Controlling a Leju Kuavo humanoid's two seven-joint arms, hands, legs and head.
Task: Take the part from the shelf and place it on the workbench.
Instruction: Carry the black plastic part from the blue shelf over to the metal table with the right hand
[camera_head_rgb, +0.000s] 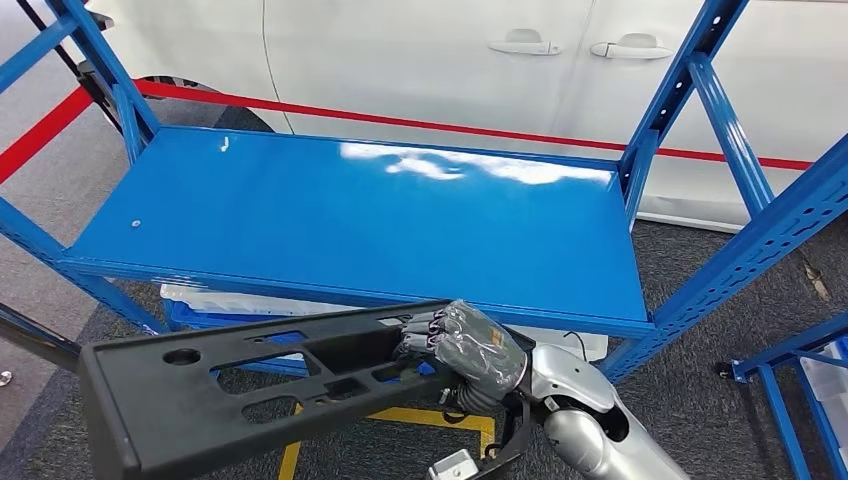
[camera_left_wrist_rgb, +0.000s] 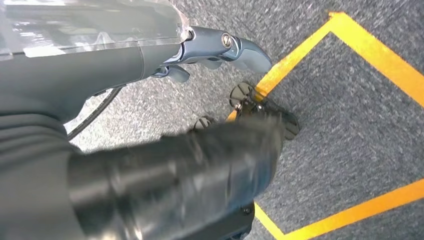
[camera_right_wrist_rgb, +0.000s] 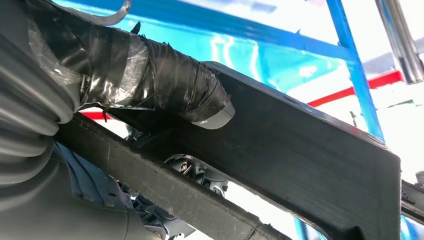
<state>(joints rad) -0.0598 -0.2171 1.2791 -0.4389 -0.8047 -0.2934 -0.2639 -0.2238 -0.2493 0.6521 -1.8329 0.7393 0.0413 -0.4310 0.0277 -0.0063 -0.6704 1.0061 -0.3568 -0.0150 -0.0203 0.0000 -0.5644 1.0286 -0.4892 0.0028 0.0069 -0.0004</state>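
Note:
The long black plastic part (camera_head_rgb: 250, 390), pierced with several cut-outs, hangs level in front of the blue shelf's (camera_head_rgb: 350, 215) front edge and below it. My right hand (camera_head_rgb: 465, 345) grips the part at its right end, fingers hooked into a cut-out. In the right wrist view the tape-wrapped thumb (camera_right_wrist_rgb: 165, 85) presses on the part's (camera_right_wrist_rgb: 310, 160) flat face, and lighter fingers curl under a rail. The shelf board is bare. My left hand (camera_left_wrist_rgb: 125, 65) hangs over grey carpet, its thumb (camera_left_wrist_rgb: 240, 47) sticking out, nothing in it.
Blue slotted uprights (camera_head_rgb: 760, 240) frame the shelf's right side. A white car (camera_head_rgb: 420, 60) stands behind a red barrier belt (camera_head_rgb: 400, 125). White trays (camera_head_rgb: 230, 305) sit on the lower level. Yellow floor tape (camera_head_rgb: 440, 418) lies under the part. Another blue rack (camera_head_rgb: 790, 380) stands at the right.

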